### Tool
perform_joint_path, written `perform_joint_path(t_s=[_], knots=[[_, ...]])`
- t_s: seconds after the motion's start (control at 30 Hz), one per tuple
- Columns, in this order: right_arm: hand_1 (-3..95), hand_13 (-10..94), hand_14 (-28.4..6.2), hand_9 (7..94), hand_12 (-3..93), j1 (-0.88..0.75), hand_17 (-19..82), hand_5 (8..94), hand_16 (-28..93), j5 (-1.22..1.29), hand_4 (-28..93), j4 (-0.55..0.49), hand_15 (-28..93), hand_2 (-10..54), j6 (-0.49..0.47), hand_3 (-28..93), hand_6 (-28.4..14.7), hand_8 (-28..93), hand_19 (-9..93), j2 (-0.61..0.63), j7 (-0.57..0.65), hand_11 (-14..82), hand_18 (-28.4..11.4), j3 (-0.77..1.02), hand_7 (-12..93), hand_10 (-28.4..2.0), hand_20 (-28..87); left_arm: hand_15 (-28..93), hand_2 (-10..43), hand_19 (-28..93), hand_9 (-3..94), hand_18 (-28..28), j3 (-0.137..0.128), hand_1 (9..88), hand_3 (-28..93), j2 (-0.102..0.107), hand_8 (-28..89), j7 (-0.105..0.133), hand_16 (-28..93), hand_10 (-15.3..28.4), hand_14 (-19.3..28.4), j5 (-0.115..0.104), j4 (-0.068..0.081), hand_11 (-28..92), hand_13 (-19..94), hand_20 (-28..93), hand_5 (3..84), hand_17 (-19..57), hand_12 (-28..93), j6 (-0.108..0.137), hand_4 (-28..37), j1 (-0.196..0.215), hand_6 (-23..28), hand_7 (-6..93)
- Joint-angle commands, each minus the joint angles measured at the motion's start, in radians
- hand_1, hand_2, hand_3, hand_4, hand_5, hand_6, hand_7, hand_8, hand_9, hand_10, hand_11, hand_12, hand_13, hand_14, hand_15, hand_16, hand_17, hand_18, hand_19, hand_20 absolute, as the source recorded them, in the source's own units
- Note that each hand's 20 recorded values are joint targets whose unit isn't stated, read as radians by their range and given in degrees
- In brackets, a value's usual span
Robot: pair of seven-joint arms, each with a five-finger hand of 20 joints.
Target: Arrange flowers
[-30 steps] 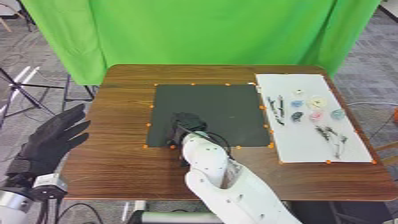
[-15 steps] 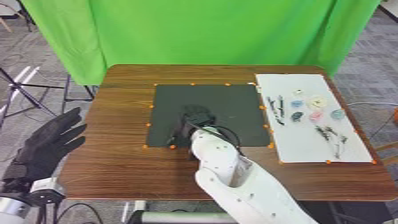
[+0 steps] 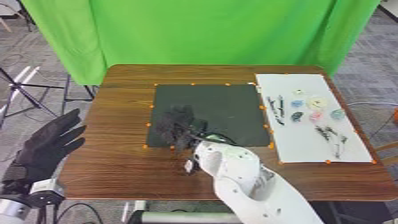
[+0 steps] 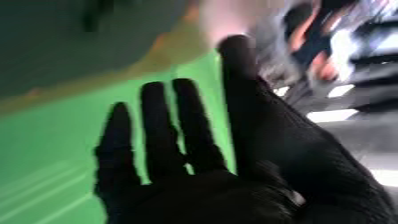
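The right robot hand (image 3: 179,123), fingers straight and with nothing seen in them, has risen over the black mat (image 3: 209,96) — so the flowers (image 3: 316,103), unmoved at right of the frame, seemingly still wait for arranging.

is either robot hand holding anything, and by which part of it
Nothing is held: the right robot hand and the left robot hand both look empty, with their fingers extended.

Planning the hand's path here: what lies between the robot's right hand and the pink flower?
In the head view, between the right hand and pink flower: black mat, then, on the white sheet, thin stems and a dark flower.
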Motion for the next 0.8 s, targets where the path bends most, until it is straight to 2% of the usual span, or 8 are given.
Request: perform_joint_path(t_s=[0.03,0.17,0.33,0.47,0.6,0.8], knots=[[14.4,10,-12.3,25.2,29.3,-0.004,-10,56.4,28,-0.031,-1,0.062,36,30.1,0.048,93,2.0,-15,58,0.004,0.008,11.7,-19.3,-0.043,22,-13.3,48,18,-8.4,33,19.1,16.8,-0.005,24.4,69,-0.005,-10,-0.009,8,8.9,11.3,0.0,-0.001,12,14,11,25.3,-10.0,20,0.0,-25.6,0.005,1.4,18.2],[13.1,9,-12.1,24.2,29.0,-0.01,-11,56.0,30,-0.027,0,0.065,32,30.5,0.058,93,1.1,-15,57,0.007,0.009,8.8,-19.3,-0.046,21,-12.7,47,18,-8.4,33,19.1,16.8,-0.006,24.4,69,-0.006,-10,-0.01,8,9.0,11.3,0.0,-0.002,12,14,11,25.3,-10.0,20,0.0,-25.8,0.009,1.4,18.3],[12.6,9,-12.0,23.6,29.5,-0.016,-11,54.0,32,-0.055,0,0.07,29,30.7,0.078,93,0.8,-14,57,-0.001,0.004,7.1,-19.3,-0.053,19,-11.9,46,18,-8.4,33,19.1,16.8,0.0,24.3,70,0.001,-10,-0.014,8,9.0,11.3,-0.001,0.004,12,14,11,25.3,-10.0,20,-0.002,-25.8,-0.001,1.4,18.2],[12.3,8,-12.2,22.2,29.6,-0.024,-12,51.1,34,-0.069,0,0.071,27,30.1,0.029,93,0.6,-13,57,-0.016,0.014,5.1,-19.3,-0.041,18,-11.6,46,18,-8.3,33,19.1,16.8,0.002,24.3,69,0.004,-10,-0.014,8,9.0,11.3,-0.002,0.004,12,14,11,25.3,-10.0,20,-0.002,-25.9,-0.001,1.4,18.2],[11.1,8,-12.2,20.8,31.5,-0.024,-13,48.6,38,-0.075,-1,0.079,22,29.5,0.046,93,-0.2,-12,56,-0.015,0.018,2.8,-19.3,-0.04,18,-11.4,44,18,-8.3,34,19.1,16.8,-0.002,24.3,70,-0.004,-9,-0.016,8,8.9,11.3,-0.002,0.003,12,14,11,25.3,-10.0,20,-0.005,-25.9,0.004,1.4,18.2],[10.5,8,-12.3,21.2,31.4,0.0,-13,50.0,40,-0.071,-2,0.09,21,29.2,0.041,93,-1.4,-12,56,0.007,0.025,2.7,-19.4,-0.049,18,-11.2,44,18,-8.2,34,19.1,16.8,-0.001,24.3,69,-0.004,-10,-0.009,8,9.0,11.4,-0.003,0.001,12,14,11,25.3,-10.0,20,0.004,-25.9,0.01,1.4,18.3]])
